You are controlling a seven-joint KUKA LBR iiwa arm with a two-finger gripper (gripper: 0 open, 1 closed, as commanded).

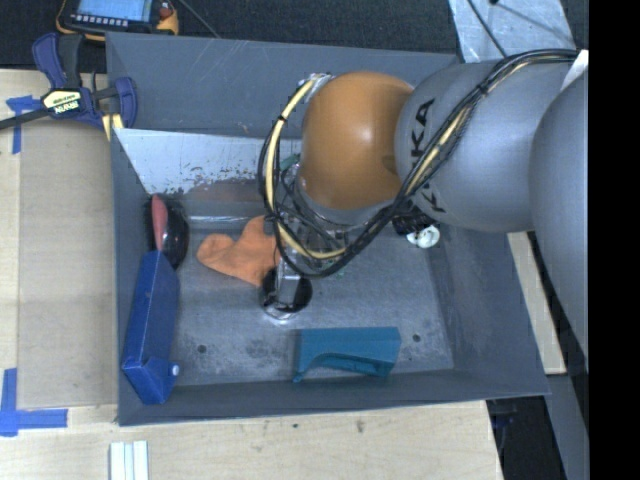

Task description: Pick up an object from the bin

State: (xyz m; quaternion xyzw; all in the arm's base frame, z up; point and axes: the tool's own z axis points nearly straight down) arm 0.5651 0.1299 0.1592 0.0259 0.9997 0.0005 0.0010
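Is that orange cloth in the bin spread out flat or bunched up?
Bunched up. The cloth lies in uneven folds with one corner sticking up, on the bin floor beside the claw.

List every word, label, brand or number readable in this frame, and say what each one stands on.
"KA": black letters on the grey arm, apparently the end of a longer word whose start is hidden behind cables.
More black lettering lower on the same arm: partly hidden, not readable.
Screen of the small device at the top left: too blurred to read.
Blue box and teal block: no lettering visible.
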